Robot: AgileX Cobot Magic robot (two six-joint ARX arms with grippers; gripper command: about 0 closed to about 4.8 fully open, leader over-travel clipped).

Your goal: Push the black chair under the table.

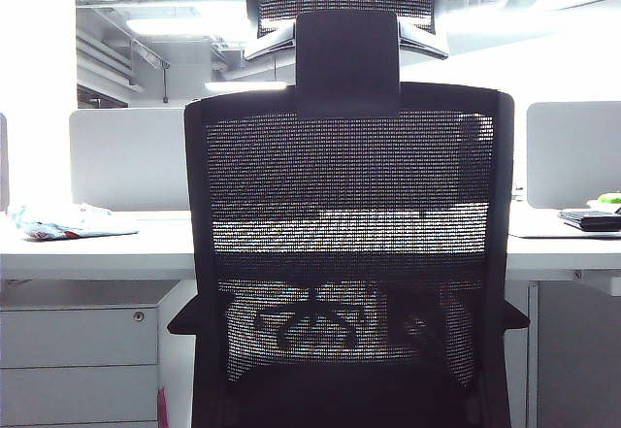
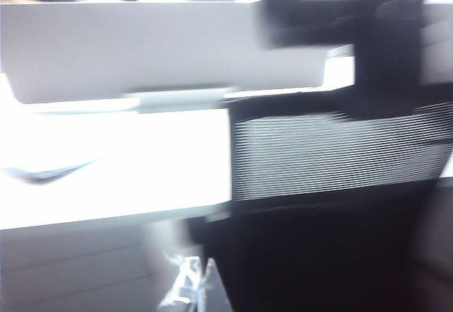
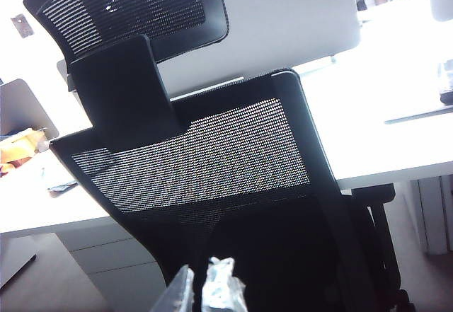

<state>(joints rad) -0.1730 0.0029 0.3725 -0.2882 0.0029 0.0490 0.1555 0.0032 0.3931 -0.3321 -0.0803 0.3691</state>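
While the black chair (image 1: 347, 253) is filling the middle of the exterior view with its back to the camera, the table (image 1: 92, 251) is running across the frame behind it as a white band, showing on both sides of the mesh backrest and faintly through it. The chair's headrest is sitting at the top centre, and its armrests are sticking out at the lower left and lower right of the backrest. The seat area is lying at about the table's front edge; how far it is tucked in cannot be told.

On the table, a crumpled cloth (image 1: 68, 222) is lying at the left, and a small stack of dark, flat items is resting at the far right. Grey divider panels (image 1: 126, 158) are standing upright behind the tabletop. A drawer cabinet (image 1: 78, 350) with a round lock is sitting under the table at the lower left.

Neither arm is showing in the exterior view. The left gripper (image 2: 190, 287) is appearing as a blurred clear tip at the bottom of the left wrist view, near the chair's left edge; its fingers cannot be made out. The right gripper (image 3: 205, 291) is sitting at the bottom of the right wrist view, just behind the backrest, its clear fingers (image 3: 223, 287) slightly apart and holding nothing; whether they are touching the chair cannot be told.
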